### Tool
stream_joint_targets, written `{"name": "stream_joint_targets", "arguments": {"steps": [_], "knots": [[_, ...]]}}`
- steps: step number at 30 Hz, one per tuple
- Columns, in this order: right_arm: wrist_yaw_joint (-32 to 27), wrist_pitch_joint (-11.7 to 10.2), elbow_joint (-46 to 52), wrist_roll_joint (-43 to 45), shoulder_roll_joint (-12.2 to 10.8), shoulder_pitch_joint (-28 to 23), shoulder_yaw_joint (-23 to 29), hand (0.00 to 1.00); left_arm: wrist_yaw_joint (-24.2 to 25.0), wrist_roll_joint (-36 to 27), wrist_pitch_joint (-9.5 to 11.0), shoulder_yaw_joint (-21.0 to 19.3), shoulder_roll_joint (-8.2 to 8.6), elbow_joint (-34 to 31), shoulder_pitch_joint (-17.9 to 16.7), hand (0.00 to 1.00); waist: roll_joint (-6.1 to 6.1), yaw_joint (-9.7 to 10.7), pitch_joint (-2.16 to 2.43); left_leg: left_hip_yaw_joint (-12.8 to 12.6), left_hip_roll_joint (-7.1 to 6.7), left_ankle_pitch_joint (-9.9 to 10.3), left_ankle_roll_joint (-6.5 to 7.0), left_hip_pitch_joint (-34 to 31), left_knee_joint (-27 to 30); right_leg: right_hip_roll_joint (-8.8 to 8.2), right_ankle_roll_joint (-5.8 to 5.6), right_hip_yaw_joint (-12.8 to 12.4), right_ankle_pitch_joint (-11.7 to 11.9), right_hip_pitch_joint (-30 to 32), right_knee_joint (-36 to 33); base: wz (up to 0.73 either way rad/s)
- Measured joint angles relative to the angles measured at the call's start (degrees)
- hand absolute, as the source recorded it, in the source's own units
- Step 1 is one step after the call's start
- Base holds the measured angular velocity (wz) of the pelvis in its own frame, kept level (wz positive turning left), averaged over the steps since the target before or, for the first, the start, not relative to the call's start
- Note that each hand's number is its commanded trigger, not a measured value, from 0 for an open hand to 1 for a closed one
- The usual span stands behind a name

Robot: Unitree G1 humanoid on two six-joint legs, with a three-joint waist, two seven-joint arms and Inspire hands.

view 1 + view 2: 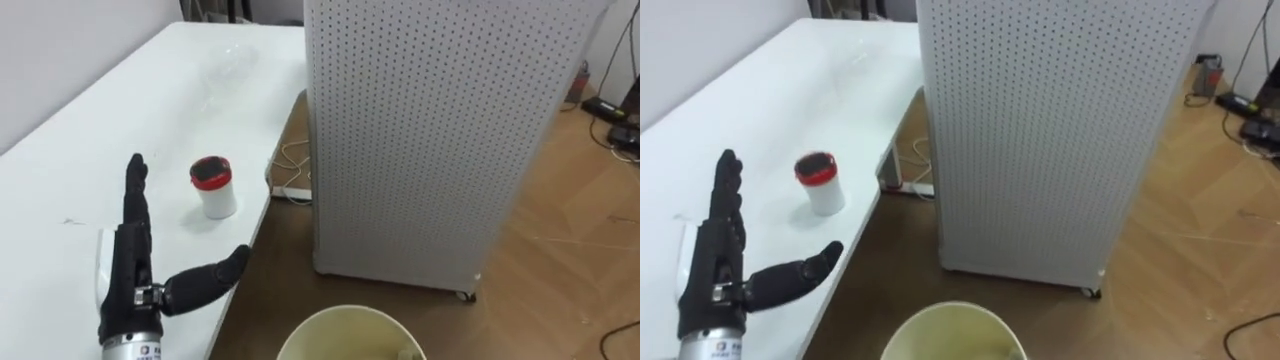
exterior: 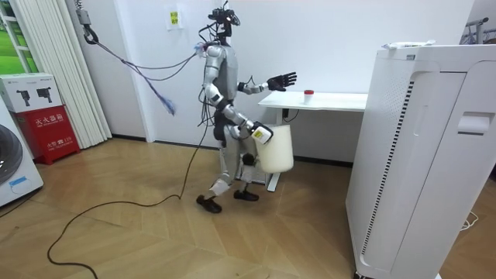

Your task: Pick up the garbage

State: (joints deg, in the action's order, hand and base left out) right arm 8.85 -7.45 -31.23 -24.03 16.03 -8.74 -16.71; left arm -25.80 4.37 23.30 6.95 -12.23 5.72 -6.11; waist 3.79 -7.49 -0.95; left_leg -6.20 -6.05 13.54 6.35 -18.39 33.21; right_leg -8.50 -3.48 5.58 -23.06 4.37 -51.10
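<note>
Left hand (image 1: 130, 272) hovers flat over the white tabletop (image 1: 120, 110), fingers straight and together, thumb spread out to the side, holding nothing. Just ahead of the fingertips and slightly right, a small white cup (image 1: 213, 187) with a red rim stands upright near the tabletop's right edge, apart from the hand. This cup looks like the garbage to pick.

It is probably light and thin-walled, so a hard squeeze could crush it and a nudge could tip it or slide it on the smooth surface. The best hold is likely around the side wall at mid-height, thumb on one side and fingers opposite, below the rim.

A cream bin (image 1: 350, 312) sits low in front of the robot. In the room view the right hand (image 2: 260, 133) grips the bin. A tall white perforated cabinet (image 1: 430, 130) stands just right of the tabletop.
</note>
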Motion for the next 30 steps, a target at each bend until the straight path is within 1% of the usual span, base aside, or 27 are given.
{"name": "stream_joint_targets", "arguments": {"steps": [1,2,3,4,5,6,7,8,9,10,11,12,13,14,16,19,22,27,30], "knots": [[-0.1,0.0,0.0,1.0,-0.3,0.0,0.1,1.0,0.0,0.5,-0.1,-0.1,-0.05,0.0,0.0,0.0,-0.41,-0.1,-0.28,0.2,-0.01,1.3,0.38,1.5,0.4,-0.84,-0.25,0.9,4.4,1.9,-4.9,-0.05],[0.1,0.0,0.0,1.4,-0.4,0.0,0.0,1.0,-0.4,1.2,-0.1,-0.1,-0.13,0.1,0.0,0.0,-1.06,-0.4,-0.57,0.8,0.09,2.3,0.58,3.2,-0.1,-1.59,-0.26,1.8,6.8,3.4,-8.0,-0.07],[0.1,0.0,0.1,1.4,-0.4,0.1,0.0,1.0,-0.7,1.1,-0.1,-0.1,-0.13,0.2,0.0,0.0,-1.3,-0.6,-0.57,1.0,0.15,2.5,0.6,3.8,-0.5,-1.99,-0.28,2.2,6.4,4.5,-8.8,-0.05],[0.4,0.0,0.2,1.4,-0.3,0.2,0.0,1.0,-1.0,1.1,-0.2,-0.1,-0.11,0.5,0.0,0.0,-1.91,-0.7,-0.41,1.6,0.4,2.5,0.61,4.7,-1.4,-2.31,-0.05,2.7,4.1,7.1,-8.2,0.04],[0.6,0.0,0.3,1.4,-0.3,0.3,0.0,1.0,-1.0,1.1,-0.2,-0.1,-0.18,0.5,0.0,0.0,-2.15,-0.7,-0.44,1.9,0.63,2.4,0.59,5.0,-1.9,-2.14,0.0,2.7,3.1,8.3,-6.8,0.18],[0.9,0.0,0.4,2.0,-0.4,0.3,-0.1,1.0,-1.0,1.1,-0.2,-0.1,-0.41,0.5,0.0,0.0,-2.36,-0.5,-0.3,2.3,1.19,2.4,0.6,5.4,-2.6,-1.62,-0.04,2.6,2.1,10.3,-2.0,0.27],[1.3,0.0,0.4,3.2,-0.4,0.3,-0.1,1.0,-1.1,1.0,-0.2,-0.2,-0.51,0.6,0.1,0.0,-2.31,-0.4,-0.28,3.2,1.49,2.3,0.44,5.7,-3.1,-0.84,-0.01,2.2,2.1,11.1,5.5,0.43],[1.4,0.0,0.3,4.6,-0.4,0.3,-0.1,1.0,-1.2,1.0,-0.2,-0.1,-0.54,0.9,0.1,0.0,-2.12,0.1,-0.19,4.2,1.45,2.4,0.17,6.2,-3.8,-0.18,0.31,1.7,3.3,10.9,13.9,0.41],[1.4,0.0,0.3,5.0,-0.4,0.3,-0.1,1.0,-1.2,1.0,-0.3,-0.1,-0.59,1.0,0.1,0.0,-2.02,0.2,-0.15,4.6,1.36,2.5,-0.03,6.4,-4.0,0.12,0.39,1.4,5.2,10.7,17.6,0.46],[1.4,0.2,0.2,5.6,-0.3,0.2,-0.1,1.0,-1.2,0.9,-0.7,0.0,-0.65,1.2,-0.2,0.0,-2.14,0.2,0.03,5.4,1.59,2.6,-0.53,7.2,-4.8,0.83,0.61,1.3,9.4,10.0,19.9,0.22],[1.4,0.4,0.2,5.6,-0.2,0.2,-0.1,1.0,-1.3,0.9,-0.9,0.0,-0.73,1.2,-0.3,0.0,-2.14,-0.3,0.17,5.7,2.02,2.3,-1.11,8.2,-6.6,1.27,1.26,2.3,9.8,8.8,21.9,0.16],[1.4,0.5,0.2,5.6,-0.1,0.3,-0.1,1.0,-1.3,1.0,-0.9,0.0,-0.86,1.2,-0.3,0.0,-2.23,-0.6,0.23,6.1,2.32,2.2,-1.35,8.4,-7.2,1.7,1.44,2.7,10.2,8.2,22.8,0.08],[1.6,0.7,0.2,5.7,0.0,0.4,-0.1,1.0,-1.3,1.0,-1.0,0.0,-1.35,1.2,-0.2,0.0,-2.05,-0.7,0.19,6.7,2.66,1.8,-1.88,9.1,-8.3,2.11,1.79,3.5,10.4,7.3,24.5,0.16],[1.9,0.7,0.2,5.6,0.1,0.5,-0.1,1.0,-1.3,1.0,-1.4,0.0,-1.72,1.2,-0.2,0.0,-2.06,-0.7,0.17,7.0,3.21,1.7,-2.13,9.5,-8.8,2.64,2.08,4.0,10.7,6.4,26.0,0.13],[2.3,0.7,0.3,5.6,0.1,0.6,-0.1,1.0,-1.3,1.0,-2.2,-0.1,-1.86,1.2,-0.2,0.0,-2.05,-0.8,0.17,7.3,3.64,1.5,-2.55,10.4,-9.8,2.92,2.26,4.5,10.8,5.0,27.7,0.11],[2.6,0.7,0.3,5.6,0.1,1.0,-0.1,1.0,-1.0,1.2,-2.7,0.0,-1.84,1.2,-0.2,0.0,-2.21,-0.7,0.08,7.5,4.08,1.3,-2.87,11.6,-11.7,3.59,2.44,5.4,10.9,3.5,29.5,0.08],[2.7,0.7,0.3,5.7,0.1,1.1,-0.1,1.0,-0.2,1.1,-3.4,0.0,-1.81,1.2,-0.3,0.0,-2.07,-0.8,0.01,7.8,4.24,1.1,-3.12,11.8,-12.8,3.64,2.47,5.6,10.9,3.5,30.1,0.03],[3.4,0.9,0.3,5.7,-0.1,1.2,-0.2,1.0,1.2,0.9,-3.6,0.3,-1.74,1.2,-1.5,0.0,-1.53,-0.7,-0.3,7.8,4.25,1.0,-3.27,12.1,-14.1,3.74,2.47,5.8,10.9,3.5,30.8,0.0],[3.9,1.0,0.2,5.8,-0.5,1.1,-0.3,1.0,2.3,0.9,-4.8,1.1,-1.74,1.2,-2.2,0.0,-0.99,-0.6,-0.33,7.7,4.33,1.0,-3.27,12.0,-14.5,4.17,2.61,5.7,11.0,3.4,31.6,0.0]]}}
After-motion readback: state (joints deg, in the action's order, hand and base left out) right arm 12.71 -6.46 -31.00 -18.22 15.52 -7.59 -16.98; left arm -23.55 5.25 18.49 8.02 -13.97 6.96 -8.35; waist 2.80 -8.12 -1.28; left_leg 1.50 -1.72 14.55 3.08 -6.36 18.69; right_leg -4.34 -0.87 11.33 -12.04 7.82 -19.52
